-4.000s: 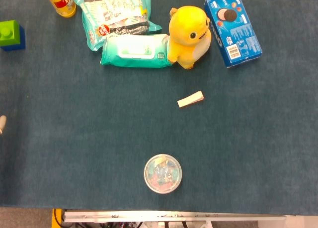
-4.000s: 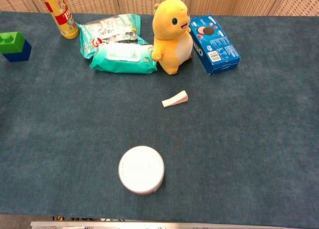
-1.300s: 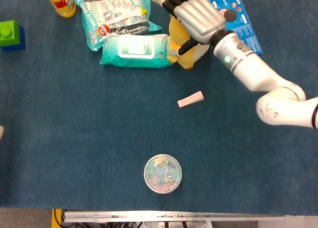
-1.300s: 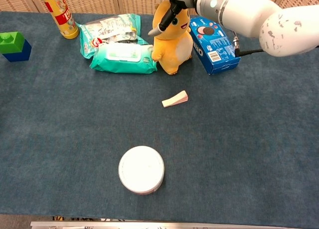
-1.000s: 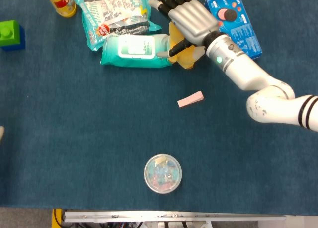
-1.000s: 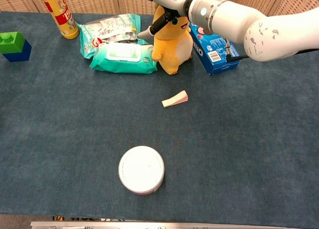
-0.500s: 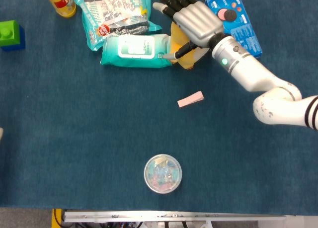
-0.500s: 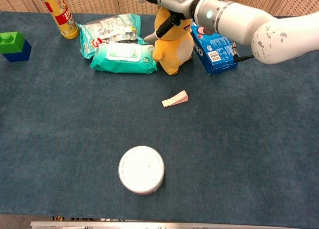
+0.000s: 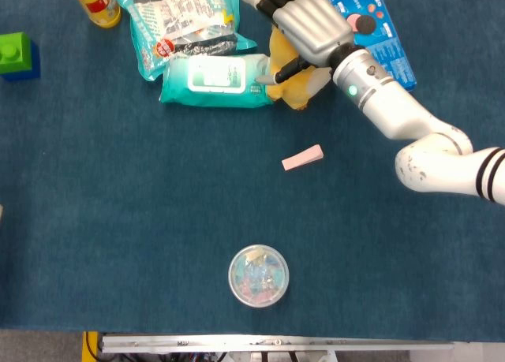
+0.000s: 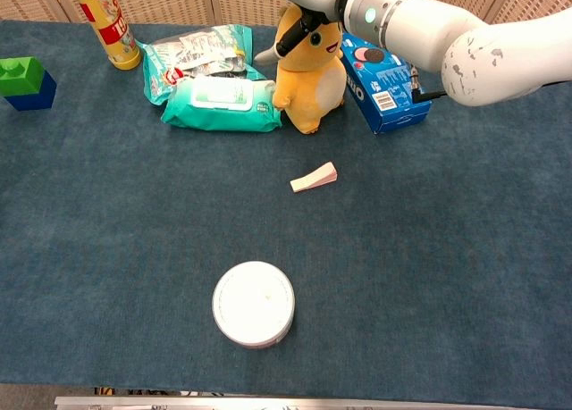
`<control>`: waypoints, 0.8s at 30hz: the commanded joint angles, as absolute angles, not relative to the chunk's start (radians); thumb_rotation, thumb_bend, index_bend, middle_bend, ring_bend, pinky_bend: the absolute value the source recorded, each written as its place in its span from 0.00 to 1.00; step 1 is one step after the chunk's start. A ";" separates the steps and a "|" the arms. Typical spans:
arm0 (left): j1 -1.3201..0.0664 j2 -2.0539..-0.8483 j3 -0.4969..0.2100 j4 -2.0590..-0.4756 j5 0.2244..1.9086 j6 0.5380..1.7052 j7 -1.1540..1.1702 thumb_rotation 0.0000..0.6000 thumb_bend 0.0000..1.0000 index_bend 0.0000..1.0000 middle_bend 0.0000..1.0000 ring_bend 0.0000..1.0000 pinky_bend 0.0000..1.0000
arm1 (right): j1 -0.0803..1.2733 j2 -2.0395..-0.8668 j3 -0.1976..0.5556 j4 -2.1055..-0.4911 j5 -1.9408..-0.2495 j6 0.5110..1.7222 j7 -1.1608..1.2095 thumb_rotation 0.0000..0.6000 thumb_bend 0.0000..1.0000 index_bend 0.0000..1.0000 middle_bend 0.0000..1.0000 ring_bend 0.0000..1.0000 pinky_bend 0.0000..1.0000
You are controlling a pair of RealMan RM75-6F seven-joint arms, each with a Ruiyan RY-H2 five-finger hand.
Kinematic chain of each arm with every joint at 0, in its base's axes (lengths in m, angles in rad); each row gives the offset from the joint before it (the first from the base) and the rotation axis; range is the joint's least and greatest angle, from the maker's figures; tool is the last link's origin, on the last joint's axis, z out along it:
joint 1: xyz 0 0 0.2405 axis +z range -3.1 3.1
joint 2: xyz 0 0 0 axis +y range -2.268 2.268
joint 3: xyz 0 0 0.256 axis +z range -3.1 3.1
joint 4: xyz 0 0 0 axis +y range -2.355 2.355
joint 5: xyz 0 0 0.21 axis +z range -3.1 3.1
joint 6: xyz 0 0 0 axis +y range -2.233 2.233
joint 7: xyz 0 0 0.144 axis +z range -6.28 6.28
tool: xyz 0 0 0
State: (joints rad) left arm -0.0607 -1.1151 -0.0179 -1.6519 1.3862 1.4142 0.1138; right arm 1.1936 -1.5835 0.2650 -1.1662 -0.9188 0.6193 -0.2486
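Yellow plush duck [image 10: 308,66] sits under the spread right hand [image 9: 304,23]; lower squarely, close around its head.

The right hand [image 9: 304,21] is over the yellow plush toy [image 9: 301,86] at the far side of the table, its fingers spread. Left of the toy lies a pack of wet wipes [image 9: 213,80], right of it a blue cookie box [image 9: 379,40]. A small pink wedge [image 9: 303,158] lies nearer, and a round container [image 9: 258,276] nearest.
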 commanded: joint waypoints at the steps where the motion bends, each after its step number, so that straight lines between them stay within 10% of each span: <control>1: -0.060 -1.114 -0.018 -1.653 1.386 1.414 0.113 1.00 0.26 0.16 0.17 0.15 0.10 | 1.194 -1.592 0.250 -1.148 -0.909 0.610 -0.258 0.50 0.00 0.00 0.05 0.00 0.00; 24: -0.069 -1.117 -0.021 -1.647 1.383 1.399 0.109 1.00 0.26 0.16 0.17 0.15 0.10 | 1.192 -1.548 0.247 -1.212 -0.888 0.647 -0.297 0.49 0.00 0.00 0.05 0.00 0.00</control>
State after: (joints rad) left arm -0.0693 -1.1176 -0.0209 -1.6465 1.3832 1.3991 0.1095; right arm 1.1818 -1.5330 0.2446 -1.2296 -0.8967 0.6570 -0.2941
